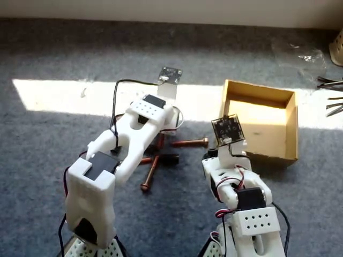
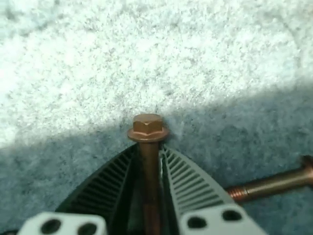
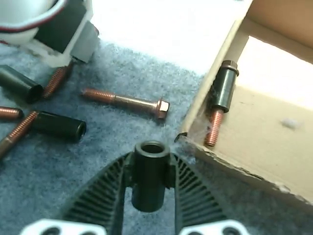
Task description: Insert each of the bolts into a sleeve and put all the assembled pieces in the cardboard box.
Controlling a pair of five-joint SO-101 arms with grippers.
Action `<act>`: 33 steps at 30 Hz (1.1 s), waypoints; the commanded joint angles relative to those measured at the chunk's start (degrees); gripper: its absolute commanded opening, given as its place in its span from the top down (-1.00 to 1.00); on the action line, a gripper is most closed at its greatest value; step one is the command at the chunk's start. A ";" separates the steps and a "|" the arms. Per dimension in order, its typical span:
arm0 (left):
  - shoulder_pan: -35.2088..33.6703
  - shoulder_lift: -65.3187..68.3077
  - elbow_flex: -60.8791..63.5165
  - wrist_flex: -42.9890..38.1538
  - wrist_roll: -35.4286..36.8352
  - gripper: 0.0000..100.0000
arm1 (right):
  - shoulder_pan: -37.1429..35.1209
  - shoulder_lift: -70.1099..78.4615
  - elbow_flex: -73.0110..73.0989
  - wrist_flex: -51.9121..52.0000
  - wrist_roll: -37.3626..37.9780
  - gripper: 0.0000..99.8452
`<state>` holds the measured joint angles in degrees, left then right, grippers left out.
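Mating step: left gripper [image 2: 148,152] clenched on a bolt [image 2: 147,128], right gripper [image 3: 149,161] clenched on a sleeve [image 3: 150,191] beside the box [image 3: 274,132], one assembled piece [image 3: 222,93] already inside; next, I'd align bolt tip with sleeve bore and push in.

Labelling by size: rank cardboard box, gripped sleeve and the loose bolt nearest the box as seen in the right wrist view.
1. Cardboard box.
2. Gripped sleeve, though nearness inflates it.
3. Loose bolt, longer but thinner.
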<state>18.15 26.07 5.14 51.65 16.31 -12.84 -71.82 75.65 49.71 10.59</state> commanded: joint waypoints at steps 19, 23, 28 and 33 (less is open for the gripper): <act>-0.48 0.57 -4.70 7.65 -7.30 0.71 | 0.04 -1.10 -0.31 -1.71 0.70 0.99; -0.66 0.57 -4.70 7.56 -7.38 0.71 | 0.04 -1.10 -0.31 -1.71 0.70 0.99; -0.40 0.57 -4.35 4.75 -7.38 0.71 | 0.04 -1.10 -0.31 -1.71 0.70 0.99; -0.22 0.57 -4.62 4.31 -7.38 0.71 | 0.04 -1.10 -0.31 -1.71 0.70 0.99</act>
<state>17.63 26.86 1.71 57.27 9.10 -12.84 -71.82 75.65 49.71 10.59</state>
